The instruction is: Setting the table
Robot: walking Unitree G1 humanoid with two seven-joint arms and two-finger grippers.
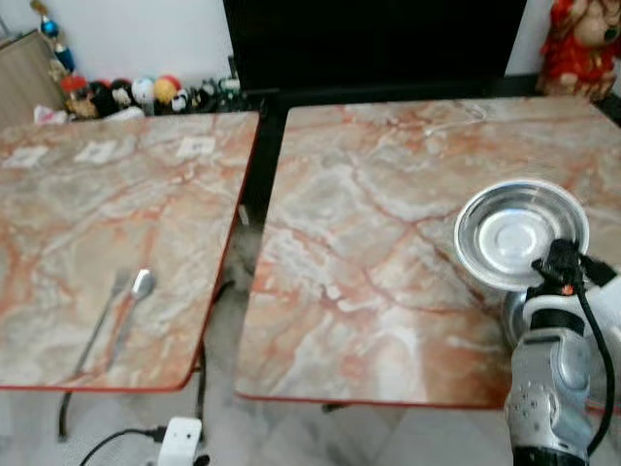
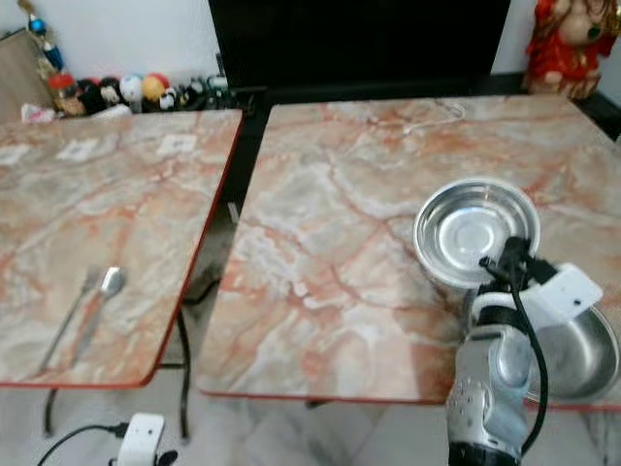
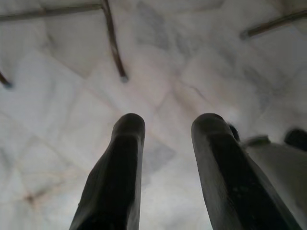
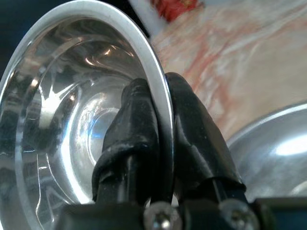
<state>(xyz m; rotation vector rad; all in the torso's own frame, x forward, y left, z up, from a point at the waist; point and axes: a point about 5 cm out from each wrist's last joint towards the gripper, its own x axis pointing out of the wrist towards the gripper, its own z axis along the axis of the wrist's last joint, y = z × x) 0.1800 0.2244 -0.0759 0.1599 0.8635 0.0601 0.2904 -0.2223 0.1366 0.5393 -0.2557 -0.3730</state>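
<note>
My right gripper [image 1: 561, 260] is shut on the near rim of a shiny steel bowl [image 1: 519, 233], holding it tilted just above the right marble table [image 1: 369, 243]. In the right wrist view the two black fingers [image 4: 139, 124] pinch the bowl's rim [image 4: 120, 28], one inside and one outside. A second steel bowl [image 2: 582, 354] rests on the table by the front right corner, right beside my forearm. On the left table [image 1: 97, 214] a spoon [image 1: 142, 284] and a fork [image 1: 116, 286] lie side by side near the front edge. My left gripper [image 3: 165, 143] hangs open over the floor.
A narrow gap with dark table legs separates the two tables. The white housing of my left gripper hangs over the tiled floor. Small toys [image 1: 146, 94] line the back wall, a black cabinet [image 1: 378, 44] stands behind, and a red figurine [image 1: 582, 44] sits at back right.
</note>
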